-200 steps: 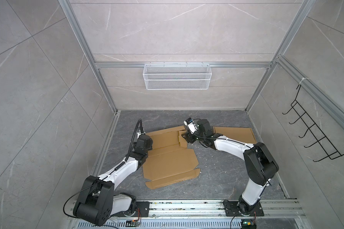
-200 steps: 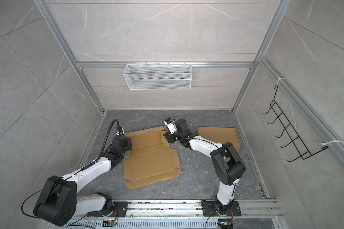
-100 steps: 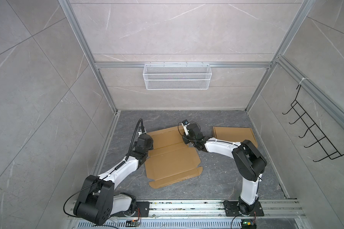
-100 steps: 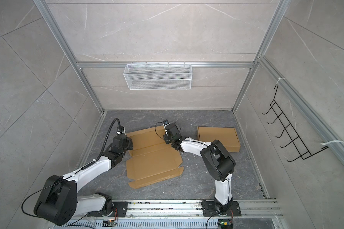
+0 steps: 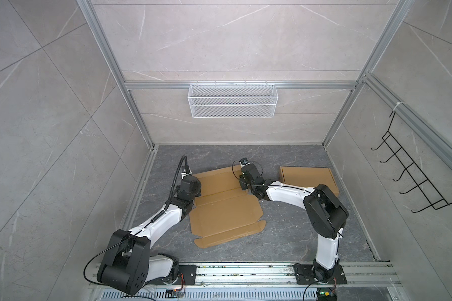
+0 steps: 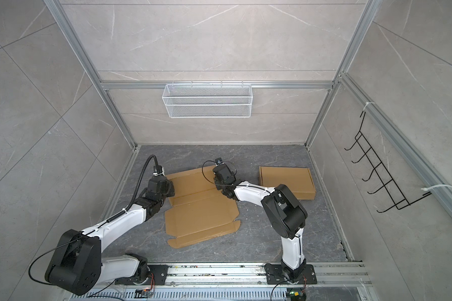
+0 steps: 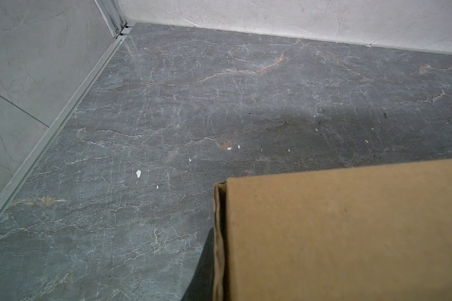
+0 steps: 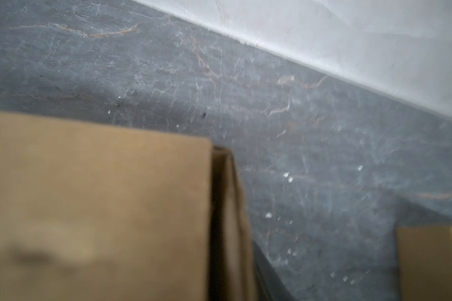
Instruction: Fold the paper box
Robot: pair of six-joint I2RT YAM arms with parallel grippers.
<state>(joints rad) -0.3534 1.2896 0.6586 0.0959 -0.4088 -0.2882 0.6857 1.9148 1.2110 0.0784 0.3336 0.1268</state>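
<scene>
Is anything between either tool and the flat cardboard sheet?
Nothing visible: the left tool sits at the left edge of the flat cardboard sheet, right tool at its far right corner; the folded box lies apart.

Paper box (image 8: 97, 208) blurry, cropped in R wrist cam.

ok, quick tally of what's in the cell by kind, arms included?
Robot arms: 2, left arm and right arm
Cardboard pieces: 2, flat blank and folded box
White wire basket: 1
Black hook rack: 1
Total: 6
</scene>
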